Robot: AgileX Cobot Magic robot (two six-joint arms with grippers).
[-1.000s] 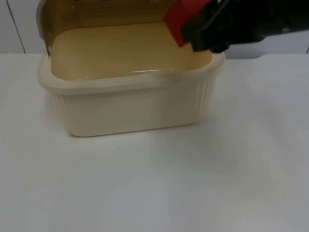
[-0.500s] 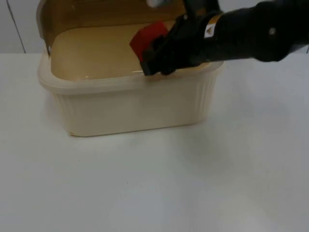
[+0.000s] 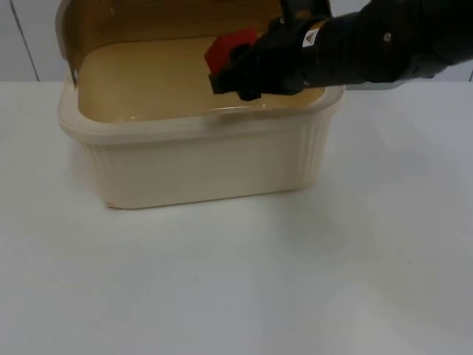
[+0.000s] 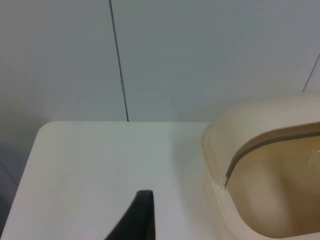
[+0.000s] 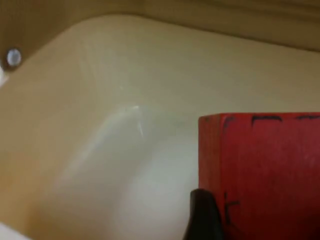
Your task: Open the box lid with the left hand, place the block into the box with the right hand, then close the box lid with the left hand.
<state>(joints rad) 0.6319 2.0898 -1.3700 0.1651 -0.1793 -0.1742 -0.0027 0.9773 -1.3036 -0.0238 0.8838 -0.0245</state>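
Observation:
The cream box (image 3: 207, 166) stands at the back of the table with its lid (image 3: 148, 18) swung up and back. My right gripper (image 3: 230, 68) reaches in over the box's right rim and is shut on the red block (image 3: 225, 46), which hangs inside the box above its floor. In the right wrist view the red block (image 5: 265, 170) sits close before the box's inner wall (image 5: 100, 100), with a black fingertip (image 5: 202, 215) against it. My left gripper (image 4: 141, 217) waits over the table to the left of the box (image 4: 220, 200) and its raised lid (image 4: 260, 120).
The white table (image 3: 236, 281) spreads wide in front of the box and to its right. The grey partition wall (image 4: 175, 55) rises directly behind the box.
My right gripper has carried the red block from above the box's back right corner leftward and down into the box. The box and lid have stayed put.

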